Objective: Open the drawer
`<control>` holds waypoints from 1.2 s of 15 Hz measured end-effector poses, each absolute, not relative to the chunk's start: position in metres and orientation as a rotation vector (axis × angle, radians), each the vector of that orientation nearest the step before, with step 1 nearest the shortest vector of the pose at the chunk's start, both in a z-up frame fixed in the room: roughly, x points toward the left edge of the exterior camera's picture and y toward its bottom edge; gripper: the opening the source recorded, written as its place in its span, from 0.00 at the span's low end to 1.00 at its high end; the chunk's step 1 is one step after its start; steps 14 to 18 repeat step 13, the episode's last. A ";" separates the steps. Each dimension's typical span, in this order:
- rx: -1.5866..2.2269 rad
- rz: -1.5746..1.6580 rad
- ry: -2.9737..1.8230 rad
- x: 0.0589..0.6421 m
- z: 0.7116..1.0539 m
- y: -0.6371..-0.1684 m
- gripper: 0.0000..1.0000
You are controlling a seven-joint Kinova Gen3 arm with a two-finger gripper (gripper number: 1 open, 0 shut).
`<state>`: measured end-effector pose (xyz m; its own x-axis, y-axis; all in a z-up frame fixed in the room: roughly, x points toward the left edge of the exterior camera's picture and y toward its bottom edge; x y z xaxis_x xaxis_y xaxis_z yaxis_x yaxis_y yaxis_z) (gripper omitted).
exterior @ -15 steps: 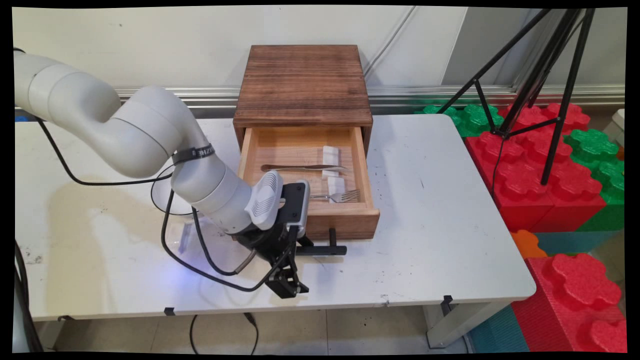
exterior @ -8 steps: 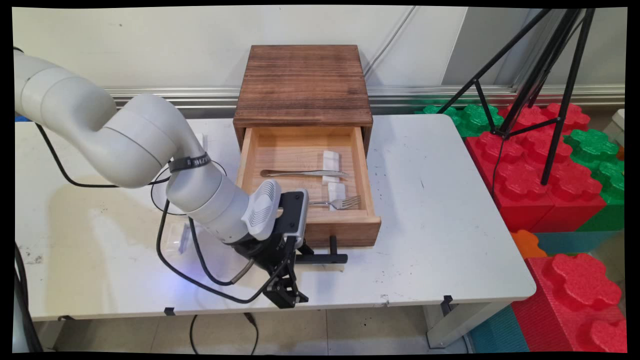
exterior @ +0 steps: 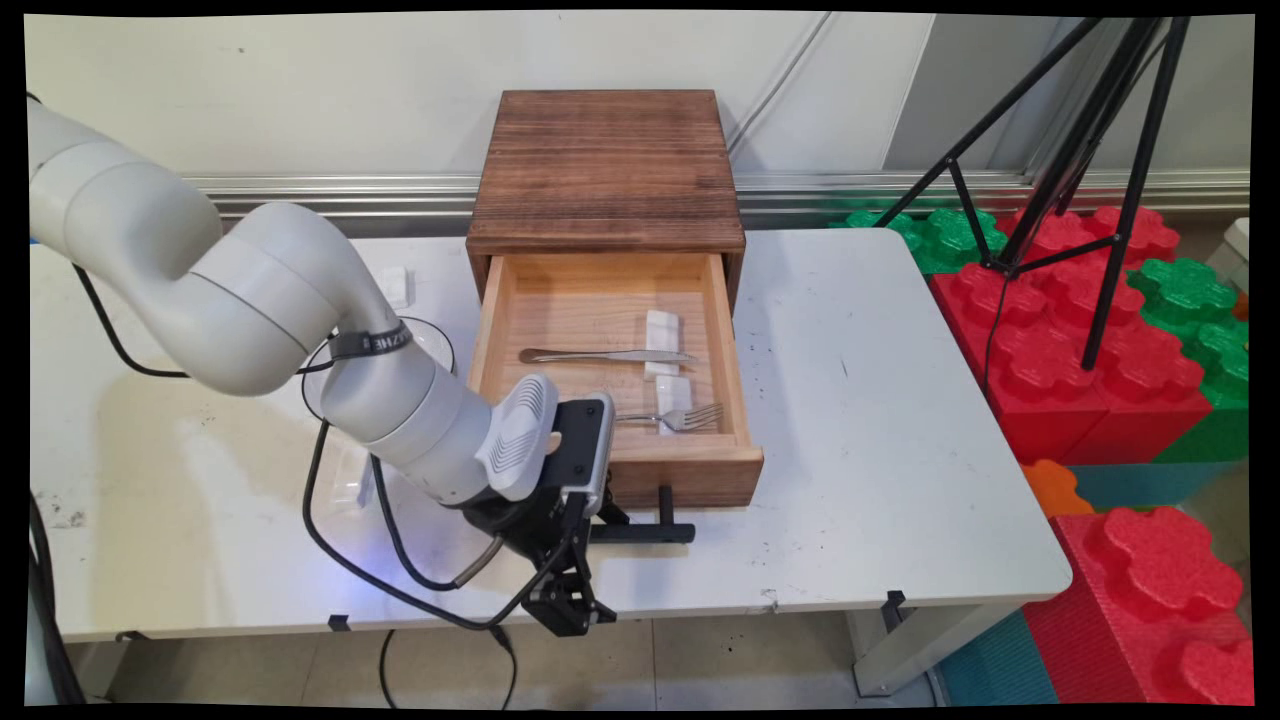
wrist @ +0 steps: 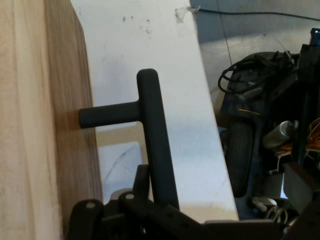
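Observation:
A dark wooden box point(exterior: 605, 170) stands at the back of the white table point(exterior: 880, 430), its light wood drawer point(exterior: 690, 468) pulled out toward me. My gripper point(exterior: 604, 528) is open around the left end of the drawer's black T-bar handle point(exterior: 648, 531). In the hand view the handle point(wrist: 155, 135) runs up from between my fingers point(wrist: 142, 182), my gripper point(wrist: 160, 200) at its near end, with the drawer front point(wrist: 70, 125) on the left. Inside the drawer lie a metal knife point(exterior: 600, 355), a fork point(exterior: 682, 416) and two small white blocks point(exterior: 661, 328).
A small white block point(exterior: 396, 284) and clear plastic pieces point(exterior: 350, 478) lie on the table left of the box, partly behind my arm. A black tripod point(exterior: 1080, 150) and red and green foam blocks point(exterior: 1090, 340) stand off the table's right side. The near table edge point(exterior: 700, 605) is close under the hand.
The drawer has slid a little further out toward the table's near edge, drawn by its handle. My hand and forearm have moved the same way, down and slightly left in the picture.

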<state>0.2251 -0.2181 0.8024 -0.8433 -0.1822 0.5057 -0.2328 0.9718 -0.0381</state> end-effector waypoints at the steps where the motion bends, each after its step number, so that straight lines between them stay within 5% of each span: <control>1: 0.290 0.133 -2.598 0.225 0.802 -0.216 1.00; 18: 0.253 0.158 -2.592 0.231 0.803 -0.204 1.00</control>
